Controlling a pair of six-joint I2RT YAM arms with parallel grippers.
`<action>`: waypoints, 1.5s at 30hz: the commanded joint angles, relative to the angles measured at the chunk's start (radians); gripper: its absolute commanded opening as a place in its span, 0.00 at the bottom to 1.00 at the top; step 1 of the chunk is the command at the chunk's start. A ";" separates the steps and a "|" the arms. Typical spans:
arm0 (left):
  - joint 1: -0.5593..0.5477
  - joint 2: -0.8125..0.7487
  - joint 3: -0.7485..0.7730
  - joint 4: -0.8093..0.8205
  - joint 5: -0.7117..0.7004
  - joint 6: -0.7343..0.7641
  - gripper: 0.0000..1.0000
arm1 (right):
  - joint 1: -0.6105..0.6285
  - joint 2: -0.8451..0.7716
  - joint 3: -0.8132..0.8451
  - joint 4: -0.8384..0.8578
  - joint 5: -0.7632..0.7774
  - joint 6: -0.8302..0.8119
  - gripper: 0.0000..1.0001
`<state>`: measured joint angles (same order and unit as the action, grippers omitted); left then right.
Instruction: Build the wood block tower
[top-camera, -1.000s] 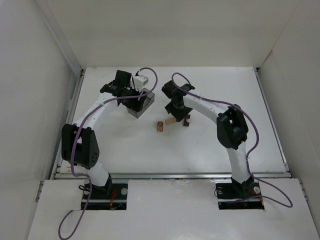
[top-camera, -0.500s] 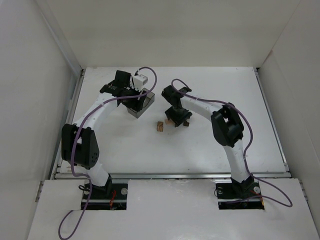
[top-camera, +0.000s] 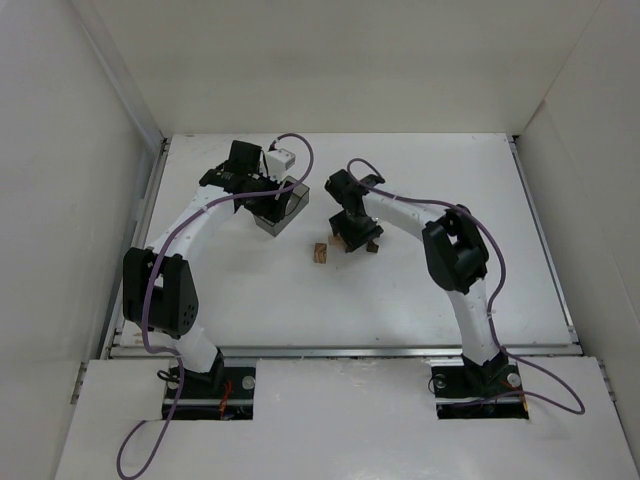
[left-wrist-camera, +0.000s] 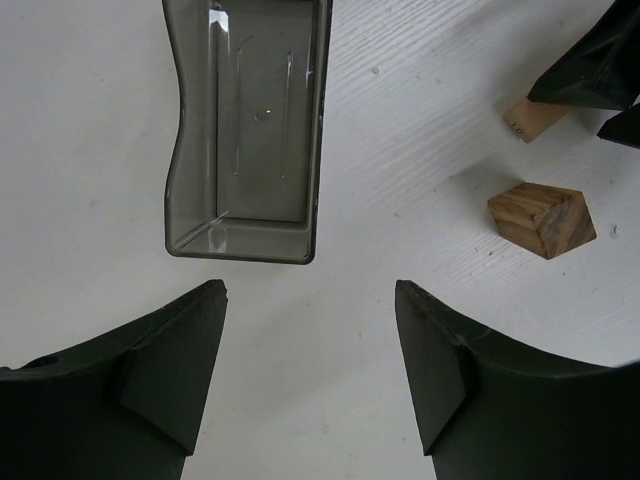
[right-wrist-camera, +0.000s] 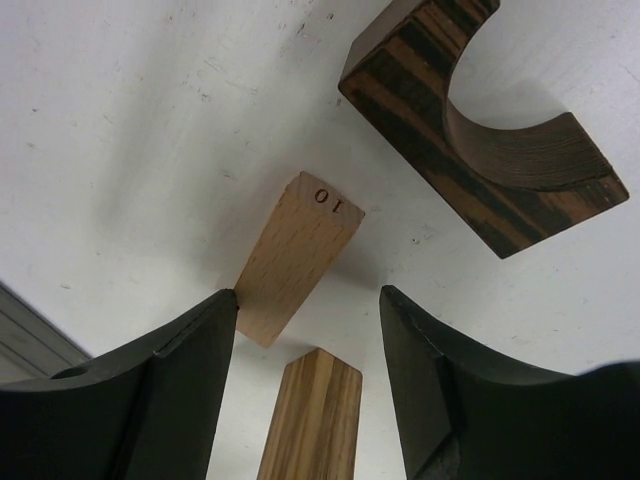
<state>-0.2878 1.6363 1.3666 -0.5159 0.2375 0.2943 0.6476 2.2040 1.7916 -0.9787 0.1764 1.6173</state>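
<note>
Wood blocks lie loose on the counter, none stacked yet: a tan block between my right claw's parted jaws, a dark arch block, and a striped block. My left claw, also apart, hovers by the grey bin. All the building remains.
</note>
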 joint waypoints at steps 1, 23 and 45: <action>0.004 -0.024 0.028 0.005 0.022 0.000 0.65 | -0.006 -0.006 -0.008 0.006 0.000 0.044 0.65; 0.004 -0.024 0.009 0.014 0.042 0.000 0.65 | -0.052 0.074 0.072 -0.020 -0.022 0.064 0.71; 0.004 -0.024 0.000 0.014 0.051 0.023 0.65 | -0.062 -0.125 -0.056 0.316 0.164 -0.639 0.00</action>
<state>-0.2878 1.6363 1.3666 -0.5129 0.2676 0.3019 0.5900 2.1906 1.7554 -0.8051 0.2283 1.2808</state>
